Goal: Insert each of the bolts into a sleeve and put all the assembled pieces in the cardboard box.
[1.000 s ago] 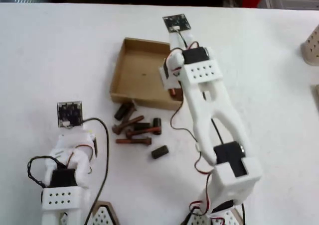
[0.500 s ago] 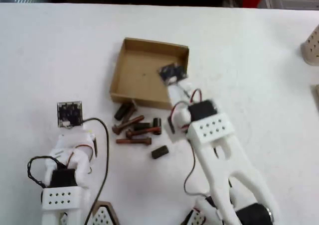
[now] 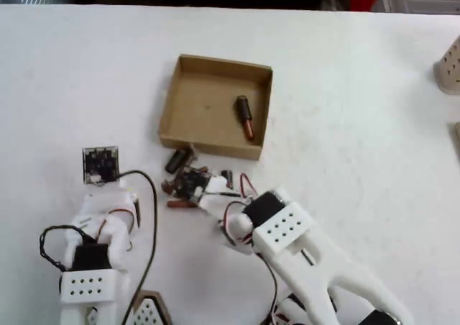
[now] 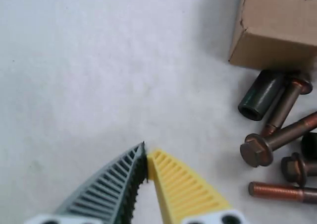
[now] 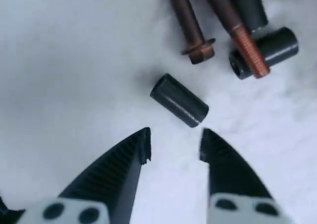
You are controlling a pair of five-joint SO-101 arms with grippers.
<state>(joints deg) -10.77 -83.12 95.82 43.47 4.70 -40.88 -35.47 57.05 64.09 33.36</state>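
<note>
The left gripper (image 4: 147,155) is positioned over the white table (image 4: 99,60), with its grey and yellow fingers closed tip to tip. One corner of the cardboard box (image 4: 277,30) stands well apart from the gripper. Just beside that corner lies a dark sleeve (image 4: 261,95), with a copper-coloured bolt (image 4: 287,102) against its side. Near these lie a flange-headed bolt (image 4: 258,149), a second bolt head (image 4: 292,167) and a threaded shank (image 4: 280,191).
</note>
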